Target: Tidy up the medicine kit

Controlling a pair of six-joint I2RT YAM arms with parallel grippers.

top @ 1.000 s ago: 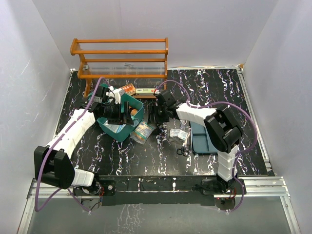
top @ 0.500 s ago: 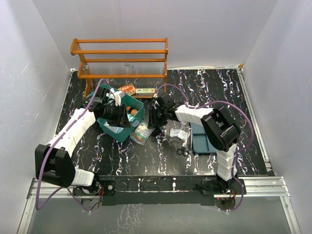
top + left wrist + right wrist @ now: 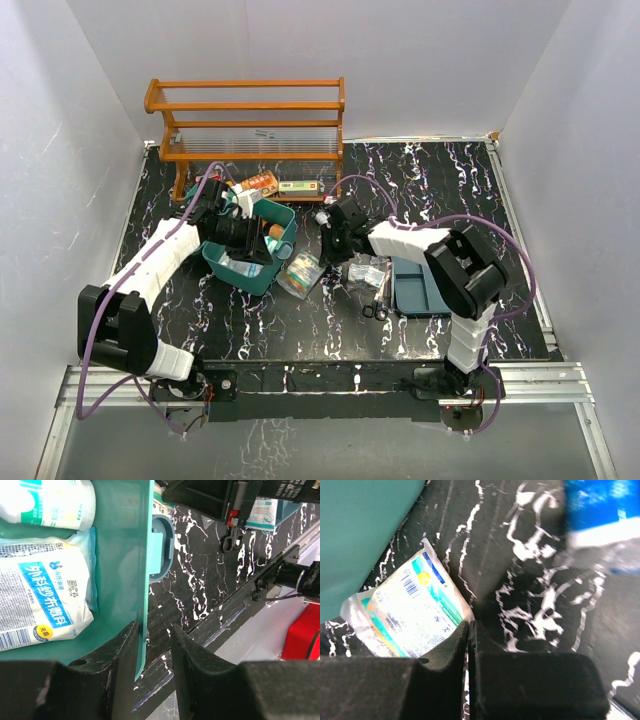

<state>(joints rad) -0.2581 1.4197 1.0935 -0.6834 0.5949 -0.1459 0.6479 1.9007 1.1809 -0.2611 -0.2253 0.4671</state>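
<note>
The medicine kit (image 3: pixel 256 279) is a teal box, open, at centre-left of the table. In the left wrist view it holds a white bottle (image 3: pixel 50 502) and a gauze pouch (image 3: pixel 45 595). My left gripper (image 3: pixel 155 627) straddles the kit's side wall (image 3: pixel 142 605). Its inner finger lies against the wall, and a narrow gap shows on the outer side. My right gripper (image 3: pixel 470 623) is shut, low over the table. Its tips pinch the corner of a clear pouch (image 3: pixel 405 610), which lies just right of the kit (image 3: pixel 300 272).
A darker blue insert tray (image 3: pixel 415 285) lies to the right, with black scissors (image 3: pixel 375 308) and small packets (image 3: pixel 365 270) beside it. An orange wooden rack (image 3: pixel 250 125) stands at the back, with an orange bottle (image 3: pixel 262 183) and a flat box (image 3: pixel 298 186) under it.
Both grippers have closed in: the right fully, the left down around the kit's wall. The right gripper has drifted right and nearer, and the clear pouch has slid slightly right.
</note>
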